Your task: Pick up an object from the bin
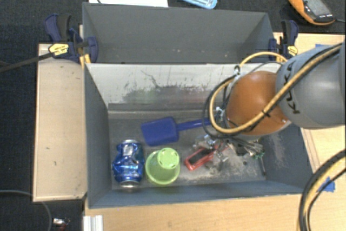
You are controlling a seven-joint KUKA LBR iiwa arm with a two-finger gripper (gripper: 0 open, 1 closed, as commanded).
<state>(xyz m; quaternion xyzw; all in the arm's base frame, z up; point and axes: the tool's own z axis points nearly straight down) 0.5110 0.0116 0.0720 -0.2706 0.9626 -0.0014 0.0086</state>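
Although the orange cover [254, 103] on the wrist hides much of what is under it, the gripper [215, 149] shows low in the bin [173, 35], right of the floor's middle and close to the floor. Whether it is wide or narrow I cannot tell, since the metal parts there run together with the clutter below, and nothing can be made out in its grasp.

Nearest to it is a small red tool [198, 159], just beside the gripper on its lower left and perhaps touching it at the upper end. Its long axis slants from lower left up to the right, toward the gripper. I judge this the likeliest thing to pick, so any closing would do best across that slant, not along it.

A blue scoop [159, 130] lies to the upper left, its handle pointing right and ending near the gripper. Some small dark bits [250, 151] lie under the arm on the right. A green cup [162, 166] and a crushed blue can [128, 164] sit by the front wall, the cup near the red tool's lower end.

Bare floor lies between the red tool and the front wall; the scoop handle leaves little room behind.
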